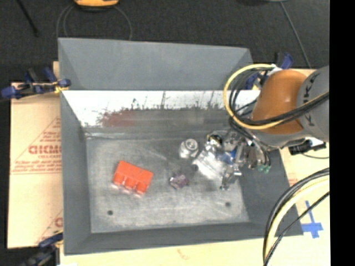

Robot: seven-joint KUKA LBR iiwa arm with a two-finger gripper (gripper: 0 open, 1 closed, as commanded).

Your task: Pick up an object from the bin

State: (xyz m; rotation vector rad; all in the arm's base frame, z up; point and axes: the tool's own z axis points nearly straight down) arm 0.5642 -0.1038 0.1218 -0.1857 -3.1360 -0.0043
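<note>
Orange block (132,177) lies at the lower left of the bin (166,212) floor, well apart from everything else. A small purple piece (178,180) sits near centre. A round silver cap (190,147) stands up and right of it. A clear pale piece (206,164) lies just right of the cap. The gripper (228,173) hangs at centre right, immediately right of this piece. I cannot tell whether it is wide or narrow. I judge the clear piece nearest, lying leftward of the gripper.
</note>
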